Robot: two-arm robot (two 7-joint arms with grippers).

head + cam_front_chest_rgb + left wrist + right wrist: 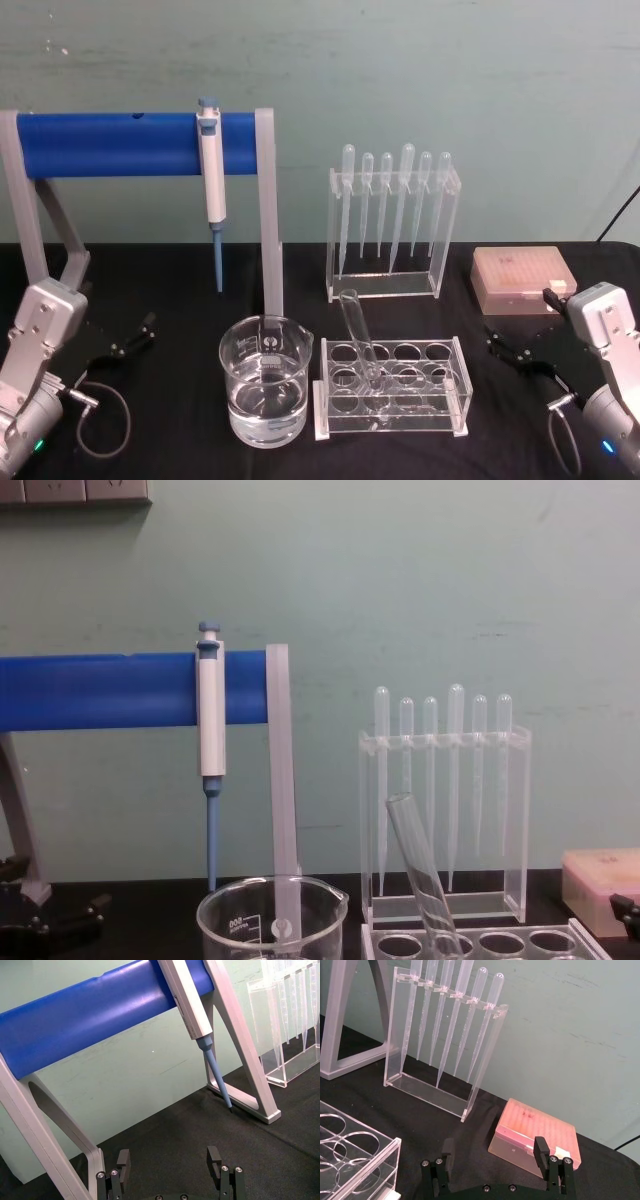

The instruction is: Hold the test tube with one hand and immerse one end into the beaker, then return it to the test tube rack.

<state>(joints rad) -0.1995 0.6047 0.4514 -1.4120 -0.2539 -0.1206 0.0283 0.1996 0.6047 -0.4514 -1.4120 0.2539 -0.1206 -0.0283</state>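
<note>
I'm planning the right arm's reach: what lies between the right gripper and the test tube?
Head view: bare black table, then the rack with its empty holes, separates the right gripper from the test tube.

Body, as seen: the left arm is a boxy silver-grey link above a rounded silver wrist with a small lit indicator. The left cable, grey, loops off it. The right arm has the same build, with the right cable. The left gripper and right gripper have matte black flat fingers and silver screw heads at the finger roots.
</note>
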